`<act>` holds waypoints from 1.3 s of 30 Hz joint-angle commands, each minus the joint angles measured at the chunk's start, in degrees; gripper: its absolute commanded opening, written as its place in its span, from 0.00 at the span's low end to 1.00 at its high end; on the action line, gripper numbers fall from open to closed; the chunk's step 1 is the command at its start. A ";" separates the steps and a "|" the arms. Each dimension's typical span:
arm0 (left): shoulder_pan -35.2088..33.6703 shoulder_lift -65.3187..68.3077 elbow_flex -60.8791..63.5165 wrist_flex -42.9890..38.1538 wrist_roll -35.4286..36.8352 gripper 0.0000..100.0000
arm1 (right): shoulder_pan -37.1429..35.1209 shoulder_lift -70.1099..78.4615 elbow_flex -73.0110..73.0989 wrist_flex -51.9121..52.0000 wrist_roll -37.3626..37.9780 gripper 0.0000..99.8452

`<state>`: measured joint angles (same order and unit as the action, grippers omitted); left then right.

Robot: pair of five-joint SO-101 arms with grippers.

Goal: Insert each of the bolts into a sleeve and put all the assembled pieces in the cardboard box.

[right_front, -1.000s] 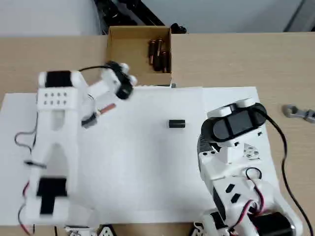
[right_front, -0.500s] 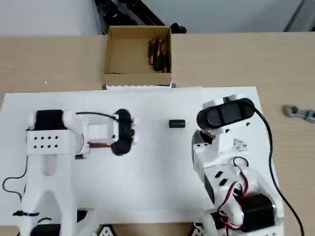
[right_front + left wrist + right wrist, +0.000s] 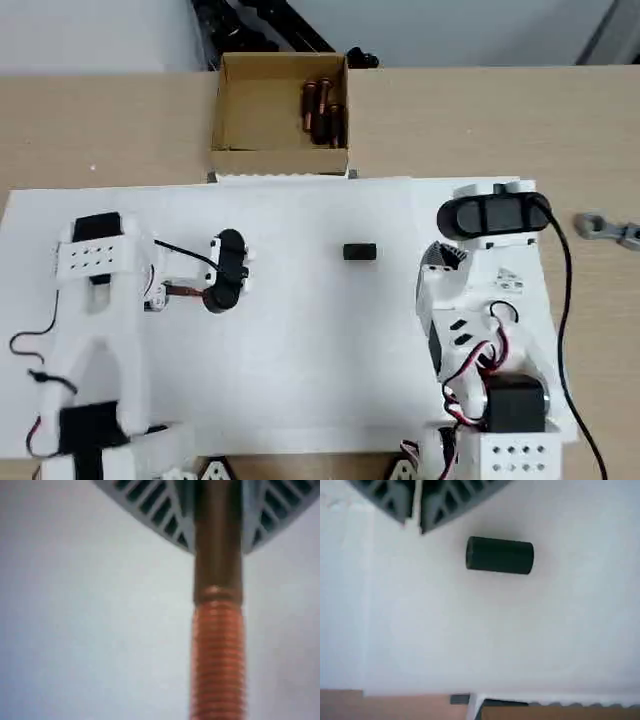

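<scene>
so the left arm sits on the near left part of the white sheet, and the left gripper is clamped on a copper bolt. In the wrist view the smooth shank goes up between the two fingers and the threaded end sticks out free over the sheet. From above the bolt lies roughly level, tucked between the arm's white body and its black wrist. Big difference from a second ago: that wrist was up by the near left corner of the box with the bolt angled, then half a second ago it had dropped to mid-sheet, and now it's pulled a bit more toward the left. The right arm has slid a little to the right and farther back too. The right gripper is pinched together with nothing in it, near the black sleeve but not touching. The sleeve is lying on its side mid-sheet, same spot as before, well apart from the bolt. A wrench lies off to the right on the bare table. Farthest back is the cardboard box, with the assembled pieces piled in its right side.
</scene>
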<state>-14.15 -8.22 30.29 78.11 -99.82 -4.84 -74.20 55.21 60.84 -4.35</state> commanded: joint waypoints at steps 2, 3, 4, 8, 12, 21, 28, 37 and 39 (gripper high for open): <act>0.79 4.04 -4.70 -6.51 -2.20 0.00 | 0.75 -0.84 -0.35 1.01 -0.53 0.00; 0.97 5.10 -4.97 -6.51 -2.20 0.00 | 0.75 -0.84 -0.35 0.92 -0.53 0.00; 1.05 6.07 -5.05 -6.51 -2.20 0.00 | 0.75 -0.84 -0.35 0.92 -0.53 0.00; 1.41 8.88 -5.14 -6.42 -1.58 0.07 | 0.75 -0.84 -0.35 1.10 -0.53 0.00; 1.67 9.93 -6.73 -4.31 0.79 0.12 | 0.75 -0.48 -0.35 1.10 -0.53 0.00; 1.41 9.76 -16.66 3.69 9.49 0.25 | 0.57 -0.75 -0.35 1.10 -2.73 0.00; 2.99 9.67 -24.22 8.97 39.74 0.25 | -0.22 -0.75 -0.53 3.56 -4.22 0.00; 3.78 9.67 -26.86 19.87 88.35 0.25 | -6.29 -0.92 -0.70 9.01 -4.31 0.00; 3.43 9.67 -26.86 19.78 98.11 0.25 | -7.52 -0.92 -0.70 8.66 -4.22 0.00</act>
<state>-10.64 2.15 5.58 96.66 -16.48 -10.81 -74.20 55.21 69.98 -7.96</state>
